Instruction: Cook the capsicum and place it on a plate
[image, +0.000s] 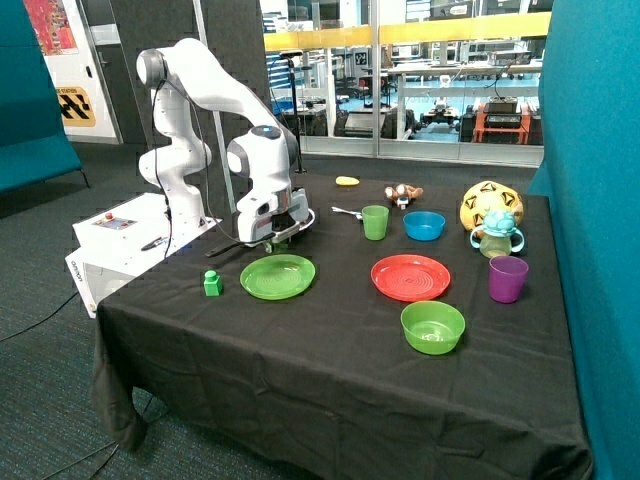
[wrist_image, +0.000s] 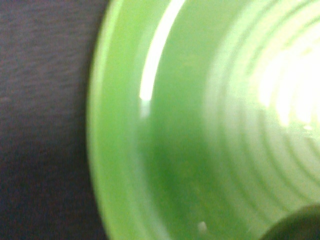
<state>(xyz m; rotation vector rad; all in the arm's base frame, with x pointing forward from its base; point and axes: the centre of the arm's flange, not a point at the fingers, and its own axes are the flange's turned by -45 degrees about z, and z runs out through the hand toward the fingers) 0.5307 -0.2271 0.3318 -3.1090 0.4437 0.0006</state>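
The lime-green plate (image: 277, 277) lies flat on the black cloth near the table's front corner by the robot. It fills the wrist view (wrist_image: 200, 125) at close range. My gripper (image: 270, 238) hangs low just above the plate's far rim. A dark green rounded shape (wrist_image: 300, 226) shows at the edge of the wrist view over the plate. It may be the capsicum, but I cannot tell whether it is held or lying there. In the outside view the capsicum is only partly hidden by the gripper.
A dark handle-like bar (image: 224, 246) sticks out beside the gripper. A bright green block (image: 212, 283) stands by the plate. Beyond are a red plate (image: 410, 277), a green bowl (image: 432, 327), a purple cup (image: 507, 278), a green cup (image: 375, 221) and a blue bowl (image: 424, 225).
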